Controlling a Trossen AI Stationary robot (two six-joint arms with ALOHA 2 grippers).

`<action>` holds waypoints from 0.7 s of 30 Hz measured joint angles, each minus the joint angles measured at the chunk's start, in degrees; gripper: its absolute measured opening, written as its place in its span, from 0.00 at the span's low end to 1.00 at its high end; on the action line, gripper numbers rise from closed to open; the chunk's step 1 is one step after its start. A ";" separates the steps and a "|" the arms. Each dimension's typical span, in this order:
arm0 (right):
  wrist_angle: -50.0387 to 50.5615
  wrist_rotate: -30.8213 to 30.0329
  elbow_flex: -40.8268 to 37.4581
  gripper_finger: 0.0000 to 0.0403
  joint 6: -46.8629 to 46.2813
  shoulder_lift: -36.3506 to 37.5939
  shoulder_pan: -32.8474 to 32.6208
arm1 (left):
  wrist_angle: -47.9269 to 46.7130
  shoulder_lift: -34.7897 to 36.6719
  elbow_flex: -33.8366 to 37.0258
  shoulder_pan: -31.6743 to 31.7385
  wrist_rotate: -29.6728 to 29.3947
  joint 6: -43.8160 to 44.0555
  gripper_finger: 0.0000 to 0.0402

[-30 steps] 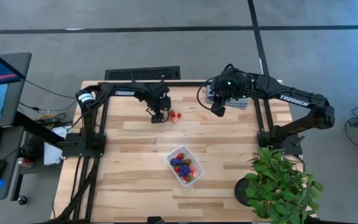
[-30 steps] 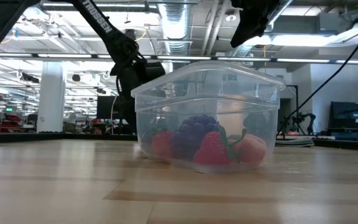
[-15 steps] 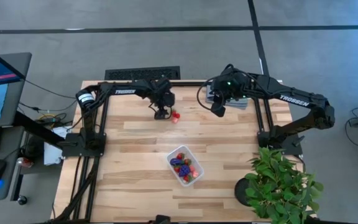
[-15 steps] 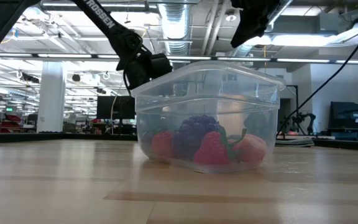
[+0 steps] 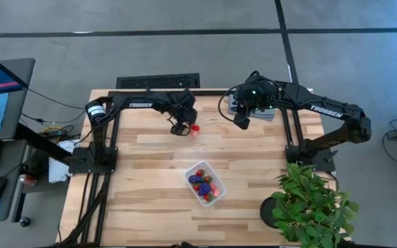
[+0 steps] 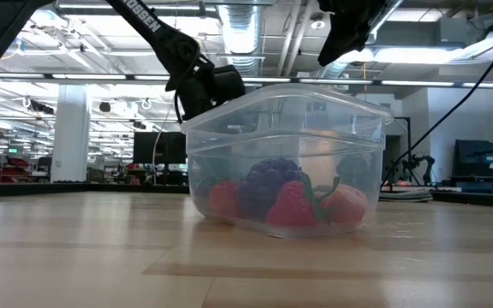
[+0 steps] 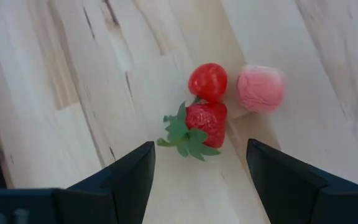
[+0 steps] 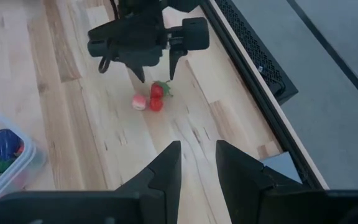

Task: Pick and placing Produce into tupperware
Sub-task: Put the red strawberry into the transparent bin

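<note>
Produce [image 7: 207, 121]: 3 small glossy pieces on the pale wooden surface [image 5: 150, 200] beneath the left gripper [image 8: 157, 70], jaws apart; more fill the clear plastic tupperware [image 5: 206, 183]. Right gripper [image 5: 242, 122] hovers, jaws partly open.

My clear tupperware [image 5: 206, 183] sits open and upright, holding red strawberries, a dark purple berry and a pinkish piece. Well apart from the tupperware, three loose pieces cluster touching on the wood: a leafy-topped strawberry [image 7: 205, 124], a small round red fruit [image 7: 207, 81] against it, and a pink one [image 7: 260, 88] just beside.
</note>
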State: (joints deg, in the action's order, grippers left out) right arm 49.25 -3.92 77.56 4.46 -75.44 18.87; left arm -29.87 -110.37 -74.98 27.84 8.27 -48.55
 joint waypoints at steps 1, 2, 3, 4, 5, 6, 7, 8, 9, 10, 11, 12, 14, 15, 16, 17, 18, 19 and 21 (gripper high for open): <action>0.01 0.00 0.00 0.30 -0.13 0.00 0.01 | 0.05 0.00 0.00 -0.22 -0.61 -0.29 0.61; -0.01 0.00 0.00 0.30 -0.37 0.00 0.00 | 0.24 -0.01 0.00 -0.48 -1.38 -0.37 0.61; -0.01 0.00 0.00 0.30 -0.73 0.00 0.00 | 0.78 -0.15 0.00 -0.73 -2.04 -0.43 0.61; -0.01 0.00 0.00 0.30 -1.13 0.00 0.00 | 1.26 -0.26 0.00 -0.94 -2.72 -0.75 0.61; -0.01 0.00 0.00 0.30 -1.47 0.00 0.00 | 1.21 -0.31 0.00 -1.23 -3.17 -1.27 0.61; -0.01 0.00 0.00 0.30 -1.48 0.00 0.01 | 1.03 -0.31 0.00 -1.51 -3.63 -1.82 0.61; -0.01 0.00 0.00 0.30 -1.49 0.00 0.00 | 1.10 -0.31 0.02 -1.87 -4.43 -2.47 0.61; -0.01 0.00 0.00 0.30 -1.50 0.00 -0.12 | 1.20 -0.31 0.02 -2.22 -4.98 -3.32 0.61; -0.01 0.00 0.00 0.30 -1.51 0.00 -0.15 | 1.11 -0.31 0.02 -2.58 -5.44 -4.22 0.61; -0.01 0.00 0.00 0.30 -1.52 0.00 -0.22 | 1.09 -0.31 0.02 -2.87 -5.93 -5.05 0.61; -0.02 0.00 0.00 0.30 -1.52 0.00 -0.26 | 1.09 -0.31 0.02 -3.17 -6.36 -5.75 0.61; -0.01 0.00 0.00 0.30 -1.53 0.00 -0.36 | 1.09 -0.31 0.02 -3.40 -6.69 -6.32 0.61; -0.01 0.00 0.00 0.30 -1.54 0.00 -0.50 | 0.92 -0.31 0.02 -3.71 -7.10 -7.39 0.61; -0.02 0.00 0.00 0.30 -1.54 0.00 -0.52 | 0.83 -0.31 0.02 -3.90 -7.19 -7.99 0.61; -0.03 0.00 0.00 0.30 -1.65 0.00 -0.52 | 0.83 -0.31 0.02 -4.01 -7.22 -8.42 0.61; -0.03 0.00 0.00 0.30 -1.86 0.00 -0.52 | 0.85 -0.31 0.02 -4.09 -7.32 -9.00 0.61; -0.03 0.01 0.00 0.30 -2.00 0.00 -0.50 | 0.85 -0.31 0.02 -4.19 -7.32 -9.55 0.61; -0.03 0.00 0.00 0.30 -2.06 0.00 -0.50 | 0.87 -0.31 0.02 -4.22 -7.36 -10.04 0.61; -0.03 0.00 0.00 0.30 -2.06 0.00 -0.50 | 0.90 -0.31 0.02 -4.26 -7.45 -10.70 0.61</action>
State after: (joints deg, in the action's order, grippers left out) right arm 49.21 -3.92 77.56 2.39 -75.44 18.37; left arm -28.97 -110.67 -74.96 23.57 0.82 -59.25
